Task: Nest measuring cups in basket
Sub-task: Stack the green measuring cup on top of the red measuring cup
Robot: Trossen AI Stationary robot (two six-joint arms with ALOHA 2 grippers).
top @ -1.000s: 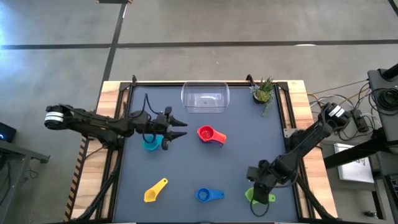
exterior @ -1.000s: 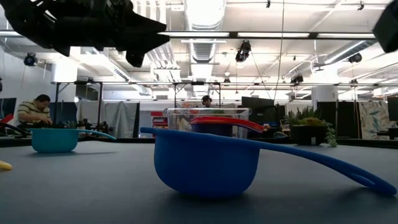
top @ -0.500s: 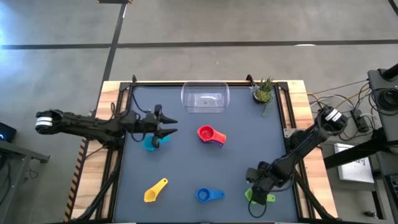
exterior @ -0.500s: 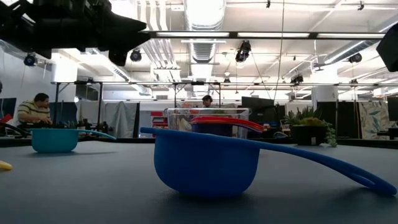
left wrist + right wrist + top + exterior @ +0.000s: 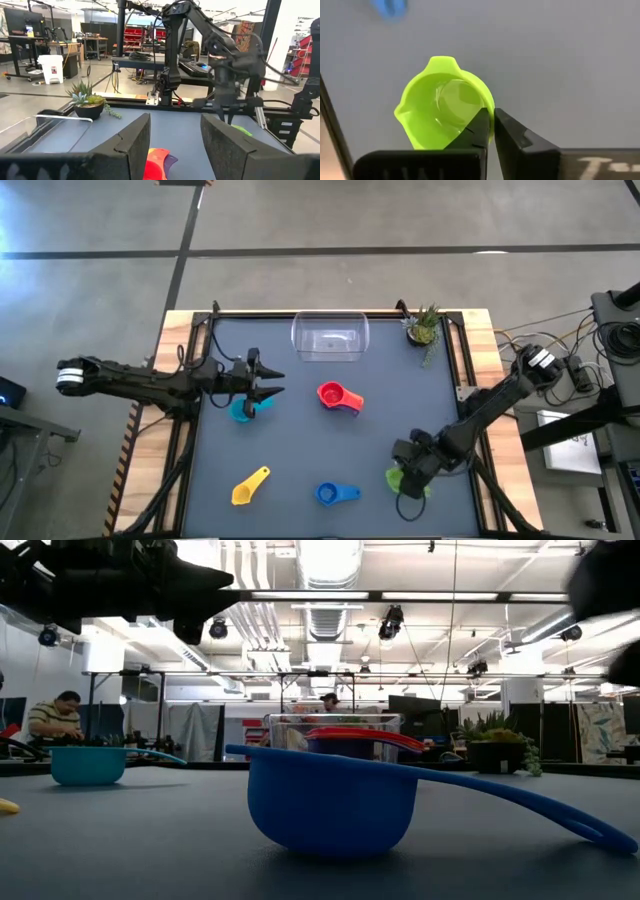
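Note:
My right gripper (image 5: 412,472) is shut on the green measuring cup (image 5: 442,117) near the table's right front corner. My left gripper (image 5: 268,386) hovers open over the teal cup (image 5: 240,412) on the left, touching nothing. The red cup (image 5: 338,396) sits on its base mid-table with a purple one (image 5: 169,161) under it. Near the front edge, the yellow cup (image 5: 250,486) and the blue cup (image 5: 335,494) rest on the table. The clear basket (image 5: 330,337) stands at the far edge. My right gripper pinches the green cup's rim wall (image 5: 489,116), one finger inside the bowl (image 5: 472,131) and one outside (image 5: 515,137). The fingers come from above, pointing down. The cup stays mouth up; whether its base is clear of the table I cannot tell.
A small potted plant (image 5: 424,327) stands at the far right corner beside the basket. Wooden table edges and black rails (image 5: 190,430) frame the dark mat. A person sits far behind the table (image 5: 55,720).
My right gripper has shut on the green cup's rim and shifted a little toward the table's left and far edge, taking the cup along. My left gripper drew back toward the left edge, then held still, staying open.

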